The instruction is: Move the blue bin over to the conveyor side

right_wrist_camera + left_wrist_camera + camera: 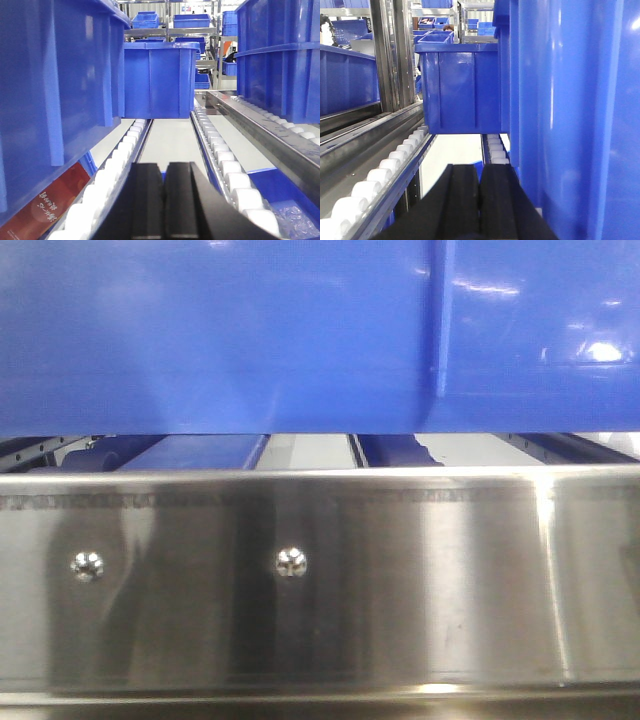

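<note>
Blue bin (220, 330) fills the front view's upper half, its wall just above a steel rail (320, 580). It sits between the arms, at 3 o'clock of the left gripper (480, 200) and 9 o'clock of the right gripper (164, 200). Both grippers have their fingers pressed together, empty. Rollers (217, 150) run toward 12 o'clock, where a far bin (157, 80) sits.

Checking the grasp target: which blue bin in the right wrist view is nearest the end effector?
The bin filling the left edge, beside the shut end effector; the centre bin and right bin sit farther back.
</note>
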You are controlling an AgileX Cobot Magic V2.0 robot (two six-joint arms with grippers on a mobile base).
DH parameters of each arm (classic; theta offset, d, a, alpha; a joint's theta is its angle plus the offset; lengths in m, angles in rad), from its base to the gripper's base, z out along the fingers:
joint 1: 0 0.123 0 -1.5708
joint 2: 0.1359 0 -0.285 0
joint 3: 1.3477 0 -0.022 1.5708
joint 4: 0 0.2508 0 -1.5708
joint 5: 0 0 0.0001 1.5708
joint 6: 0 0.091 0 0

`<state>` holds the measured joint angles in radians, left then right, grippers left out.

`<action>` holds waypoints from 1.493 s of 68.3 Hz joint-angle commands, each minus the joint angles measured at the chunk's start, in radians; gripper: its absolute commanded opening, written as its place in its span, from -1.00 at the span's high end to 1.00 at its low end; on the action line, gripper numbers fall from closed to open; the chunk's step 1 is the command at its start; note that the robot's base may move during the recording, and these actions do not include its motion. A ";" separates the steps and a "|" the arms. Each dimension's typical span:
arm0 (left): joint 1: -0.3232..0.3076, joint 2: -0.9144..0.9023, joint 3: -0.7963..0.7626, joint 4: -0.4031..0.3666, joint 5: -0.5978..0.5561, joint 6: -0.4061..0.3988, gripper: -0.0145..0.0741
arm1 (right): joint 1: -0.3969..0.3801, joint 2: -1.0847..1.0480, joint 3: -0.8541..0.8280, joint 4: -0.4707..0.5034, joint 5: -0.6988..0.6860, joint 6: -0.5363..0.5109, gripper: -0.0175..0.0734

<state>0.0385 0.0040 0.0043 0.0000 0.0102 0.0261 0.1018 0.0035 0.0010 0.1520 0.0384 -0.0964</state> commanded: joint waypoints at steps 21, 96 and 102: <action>-0.004 -0.004 -0.004 0.008 -0.010 -0.001 0.72 | 0.001 -0.003 -0.001 -0.010 -0.018 -0.001 0.81; -0.004 0.025 -0.431 0.031 0.307 -0.001 0.52 | 0.001 0.002 -0.369 -0.010 0.192 -0.001 0.06; -0.004 0.082 -0.558 0.031 0.413 -0.001 0.30 | 0.001 0.062 -0.466 -0.010 0.211 -0.001 -0.38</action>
<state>0.0385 0.0380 -0.4435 0.0234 0.3240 0.0261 0.1018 0.0195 -0.3786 0.1520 0.2246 -0.0964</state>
